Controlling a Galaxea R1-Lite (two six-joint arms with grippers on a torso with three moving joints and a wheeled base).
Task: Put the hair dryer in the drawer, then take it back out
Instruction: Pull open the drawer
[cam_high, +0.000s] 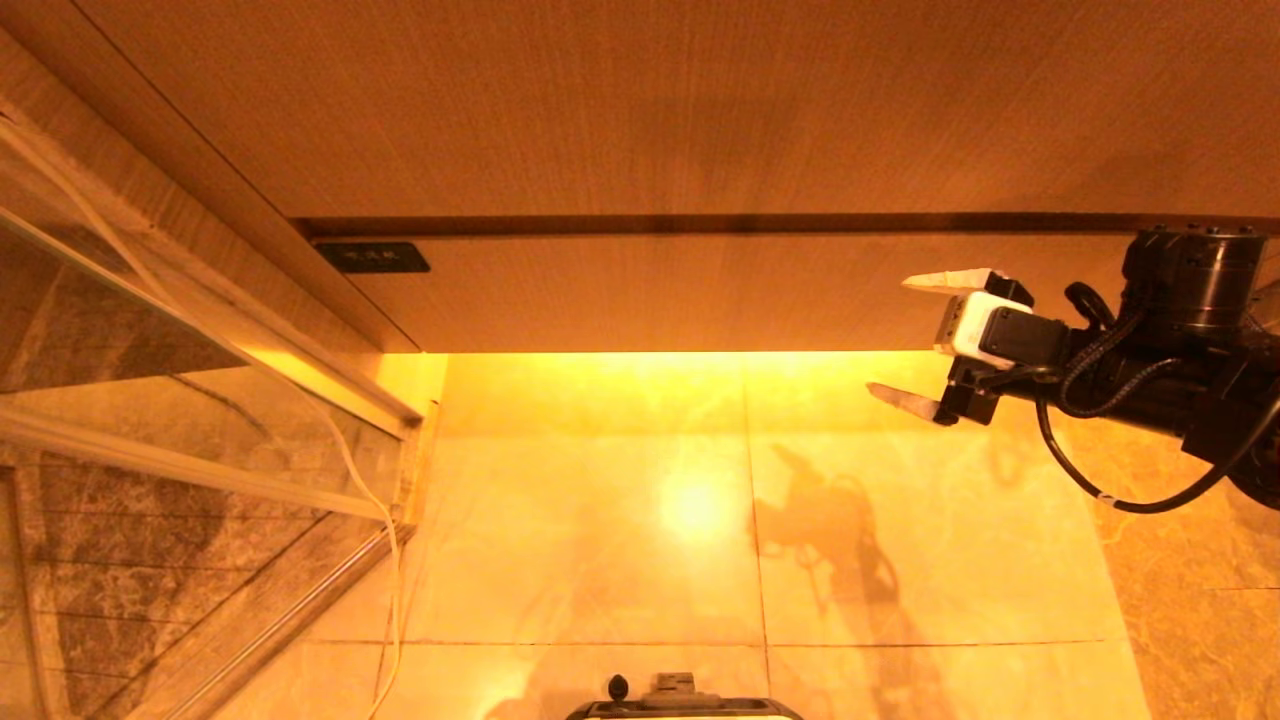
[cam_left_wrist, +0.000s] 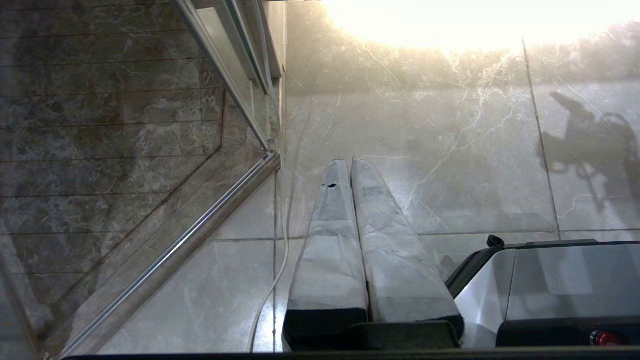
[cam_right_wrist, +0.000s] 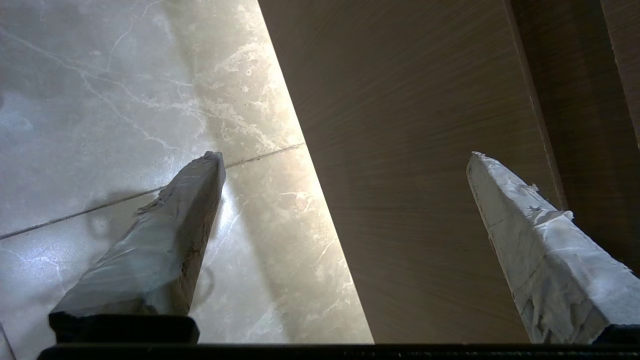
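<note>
Right at the bottom edge of the head view sits the top of the robot's own base (cam_high: 685, 705), over the pale marble floor (cam_high: 600, 530), which fills the lower half and shines yellow under a strip of light along the foot of the cabinet. Above it spreads the wooden countertop (cam_high: 700, 100), the largest surface in sight, and below its dark shadow line runs the drawer (cam_high: 650, 295), pushed in with its flat, handleless front flush and a small black label (cam_high: 372, 257) at its left end. Glass panels in metal frames (cam_high: 200, 470) stand at the left, with a thin pale cord (cam_high: 385, 560) trailing down beside them. On the right the right gripper (cam_high: 915, 343) reaches in slanting down, in front of the right end of the drawer front, its two taped fingers (cam_right_wrist: 530, 240) spread wide with nothing between them; one tip lies over the wood, the other over the floor. The left gripper (cam_left_wrist: 347, 162) hangs low over the floor tiles beside the base, its taped fingers pressed together and holding nothing. No view shows the hair dryer, so its place cannot be told.
</note>
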